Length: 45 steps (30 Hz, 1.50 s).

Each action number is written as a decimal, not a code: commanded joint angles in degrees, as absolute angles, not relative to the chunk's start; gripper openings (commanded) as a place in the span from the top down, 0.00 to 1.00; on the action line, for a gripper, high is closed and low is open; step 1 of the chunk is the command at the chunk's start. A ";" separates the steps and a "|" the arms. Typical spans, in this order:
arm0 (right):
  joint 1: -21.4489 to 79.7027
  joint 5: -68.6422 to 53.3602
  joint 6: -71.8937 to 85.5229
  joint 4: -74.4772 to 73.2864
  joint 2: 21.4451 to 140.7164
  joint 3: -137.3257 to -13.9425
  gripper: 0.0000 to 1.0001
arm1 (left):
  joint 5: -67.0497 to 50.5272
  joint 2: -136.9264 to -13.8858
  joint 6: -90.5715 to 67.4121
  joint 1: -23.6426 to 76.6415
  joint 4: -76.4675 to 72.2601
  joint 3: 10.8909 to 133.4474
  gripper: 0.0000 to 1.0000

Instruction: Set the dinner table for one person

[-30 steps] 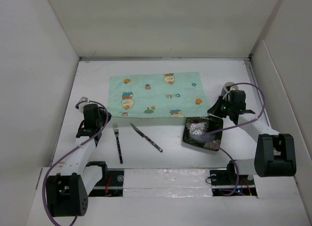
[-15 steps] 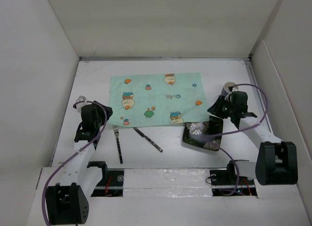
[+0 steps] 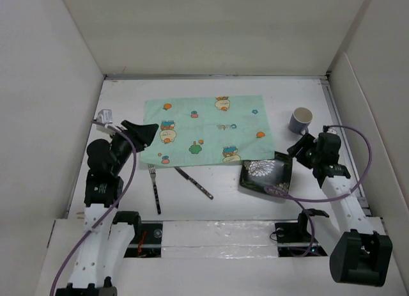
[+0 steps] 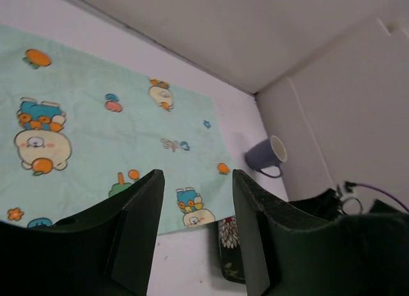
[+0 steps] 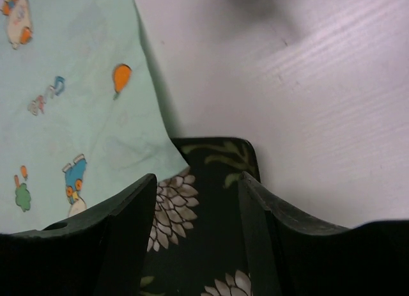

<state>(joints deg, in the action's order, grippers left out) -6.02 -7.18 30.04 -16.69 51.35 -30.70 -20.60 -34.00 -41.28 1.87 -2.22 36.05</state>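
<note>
Dinner table: white, walled, spread ahead of both arms.
Placemat: mint cartoon cloth, lay central.
Mug: stood upright at placemat's 3 o'clock, pale interior showing.
Dish: black floral, at 5 o'clock, touched the cloth's corner; only its pattern showed inside.
Fork, knife: at 7 and 6 o'clock.
Left gripper: jaws released, over placemat's 9 o'clock edge.
Right gripper: jaws released, over the dish.

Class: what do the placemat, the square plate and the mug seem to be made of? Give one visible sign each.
Placemat: probably thin matte cloth; faint creases show. Plate: glossy black with white flowers, perhaps glazed ceramic or lacquered plastic. Mug: smooth grey-blue, likely ceramic; thick rim.
</note>
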 commanded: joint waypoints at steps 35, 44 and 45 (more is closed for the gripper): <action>-12.74 -8.88 30.85 -29.34 73.58 -35.15 1.00 | -11.87 -19.95 -23.91 14.50 10.63 47.37 0.56; -15.46 -6.34 28.57 -41.38 57.31 -47.01 1.00 | -11.16 -19.60 -24.17 14.50 10.46 46.67 0.56; -15.99 -6.07 27.61 -42.79 56.96 -49.72 1.00 | -11.16 -19.77 -24.17 14.50 10.46 46.67 0.56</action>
<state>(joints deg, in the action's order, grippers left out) -14.63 -9.23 29.30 -38.96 59.35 -42.87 -11.86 -20.36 -24.64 14.20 12.32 45.67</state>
